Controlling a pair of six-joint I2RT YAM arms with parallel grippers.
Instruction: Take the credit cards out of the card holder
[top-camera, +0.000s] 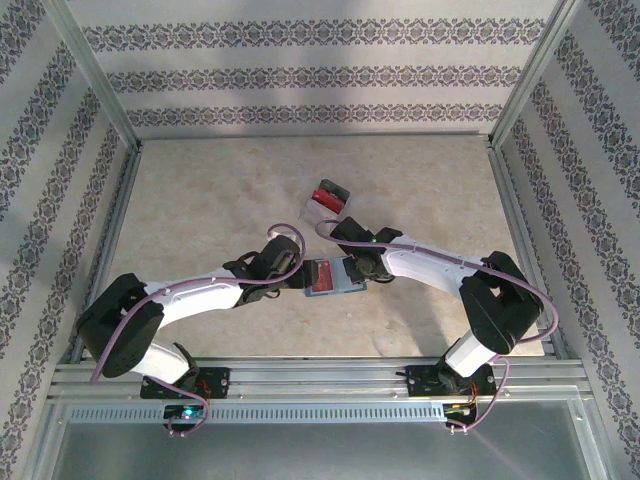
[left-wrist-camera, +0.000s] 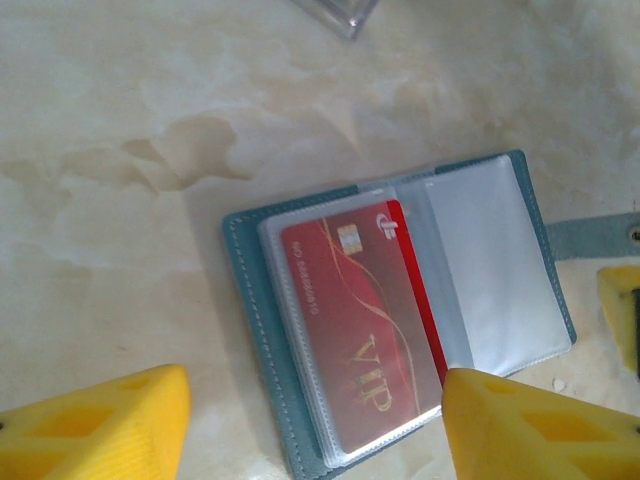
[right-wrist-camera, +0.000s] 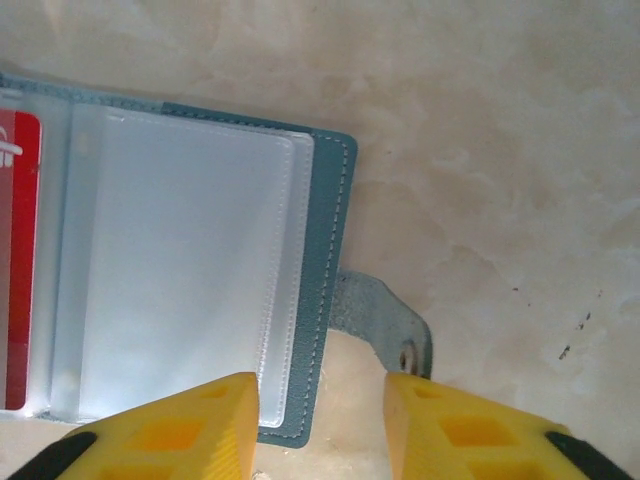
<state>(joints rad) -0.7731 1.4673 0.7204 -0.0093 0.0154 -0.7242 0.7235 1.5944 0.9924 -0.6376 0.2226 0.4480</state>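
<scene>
Left hand (left-wrist-camera: 315, 400), spread over the card holder (left-wrist-camera: 243, 270): pinch only the red card (left-wrist-camera: 345, 310) while your spread right hand (right-wrist-camera: 320, 395) steadies the holder.

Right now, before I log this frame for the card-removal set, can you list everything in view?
teal-blue folding card holder: one, teal, lying open mid-table
red VIP card: one visible, red and gold, in the holder's clear sleeve
closure tab: one, teal, at the holder's edge
clear plastic box: one, red and dark contents, behind the holder
beige marbled table: one, beneath everything
left gripper: yellow fingers, open over the card side
right gripper: yellow fingers, open by the tab
</scene>
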